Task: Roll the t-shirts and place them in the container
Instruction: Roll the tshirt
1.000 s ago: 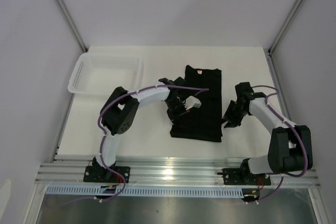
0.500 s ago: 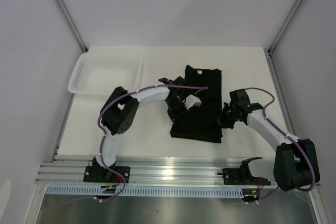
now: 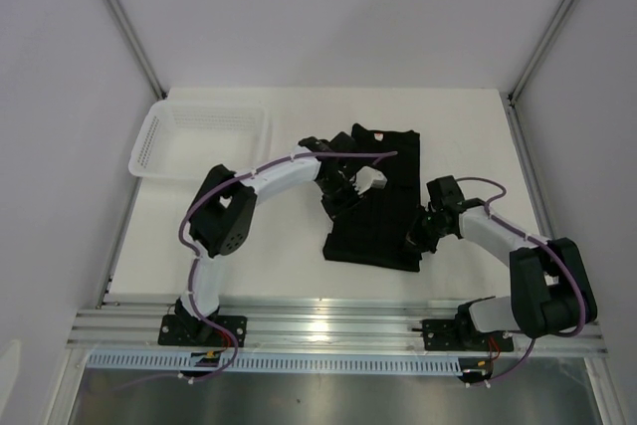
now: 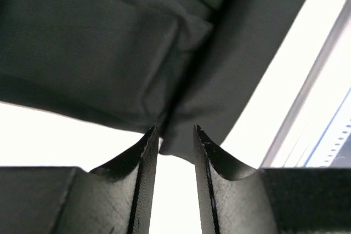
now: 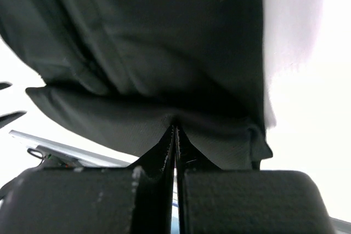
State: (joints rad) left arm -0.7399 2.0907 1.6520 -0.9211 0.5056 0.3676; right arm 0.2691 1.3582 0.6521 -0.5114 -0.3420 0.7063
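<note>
White table (image 3: pixel 249 256): black shirt (image 3: pixel 383 216) lies flat at centre, folded narrow. Left gripper (image 4: pixel 174 131) jaws parted, tips at shirt's left edge. Right gripper (image 5: pixel 175 130) pinched tight on near right hem. Basket (image 3: pixel 204 136) far left.

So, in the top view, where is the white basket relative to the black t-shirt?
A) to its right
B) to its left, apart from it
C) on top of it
B: the basket stands at the far left, with a gap between it and the t-shirt.
</note>
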